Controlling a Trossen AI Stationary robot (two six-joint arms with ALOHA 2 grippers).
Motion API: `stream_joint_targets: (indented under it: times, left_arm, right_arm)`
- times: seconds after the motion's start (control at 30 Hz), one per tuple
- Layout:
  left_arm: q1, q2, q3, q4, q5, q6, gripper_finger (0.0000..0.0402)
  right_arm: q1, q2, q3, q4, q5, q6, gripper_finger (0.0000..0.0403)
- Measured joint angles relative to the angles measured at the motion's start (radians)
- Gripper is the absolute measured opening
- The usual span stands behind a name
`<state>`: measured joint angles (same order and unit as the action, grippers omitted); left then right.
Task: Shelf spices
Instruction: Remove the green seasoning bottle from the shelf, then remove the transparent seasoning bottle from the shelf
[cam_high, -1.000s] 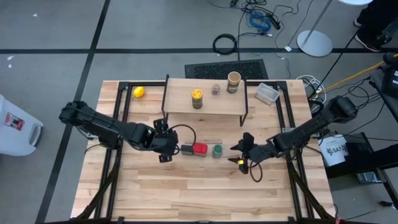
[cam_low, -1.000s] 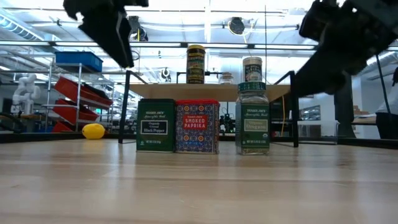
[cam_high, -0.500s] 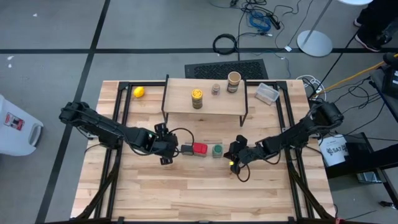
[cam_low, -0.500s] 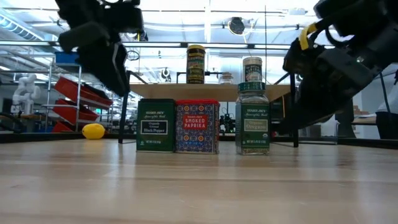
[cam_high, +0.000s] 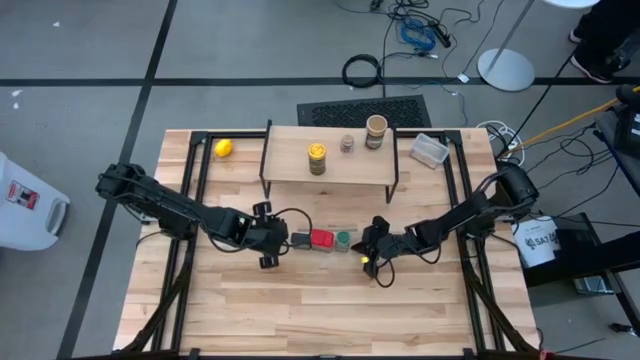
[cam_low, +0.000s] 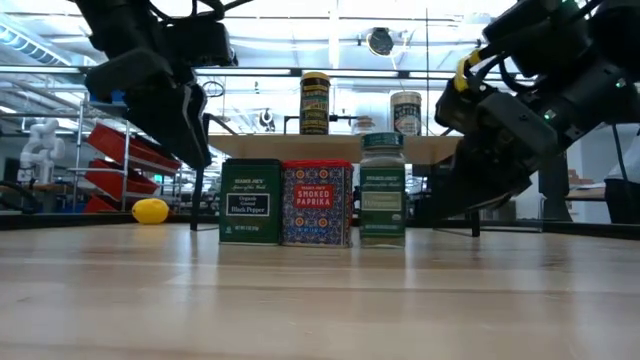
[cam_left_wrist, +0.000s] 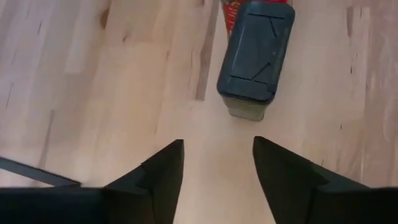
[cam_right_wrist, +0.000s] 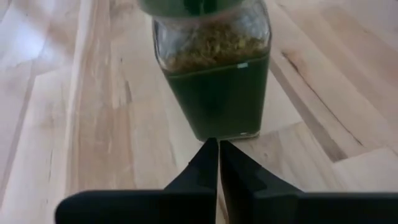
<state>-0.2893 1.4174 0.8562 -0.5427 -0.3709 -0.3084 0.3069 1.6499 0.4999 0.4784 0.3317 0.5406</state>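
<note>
spices first: your dark box (cam_high: 300, 240), red tin (cam_high: 321, 239) and green-lidded jar (cam_high: 343, 240) stand in a row on the table (cam_high: 300, 310) in front of the shelf (cam_high: 330, 172), tin touching the box. the yellow-lidded jar (cam_high: 316, 157) and tan-topped jar (cam_high: 376, 130) sit on the shelf. your right gripper (cam_right_wrist: 217, 163) is pinched together empty just beside the green jar. your left gripper (cam_left_wrist: 217, 163) has its fingers apart, near the dark box.

Dark box (cam_high: 300, 240), red tin (cam_high: 321, 239) touching, green-lidded jar (cam_high: 343, 240) just apart; bare table (cam_high: 320, 310) in front.
</note>
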Motion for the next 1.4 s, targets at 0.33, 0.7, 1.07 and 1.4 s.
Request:
stream_joint_targets:
  times: [0.33,0.7,1.07,1.4]
  left_arm:
    - [0.0,0.0,0.0,0.077,0.051,0.0,0.0175]
    - [0.0,0.013,0.0,0.101,0.062,0.001,0.0175]
    - [0.0,0.063,0.001,0.083,0.066,0.036,0.0175]
    - [-0.001,-0.058,0.096,-0.13,0.055,0.024,0.0175]
  right_arm:
    - [-0.018,0.026,0.0,0.03,-0.02,-0.003,0.0001]
    - [-0.051,0.026,0.009,0.065,-0.017,-0.033,0.0001]
    - [-0.053,0.026,0.034,0.004,-0.021,-0.038,0.0001]
    - [-0.051,-0.148,0.034,-0.165,-0.024,-0.028,0.0001]
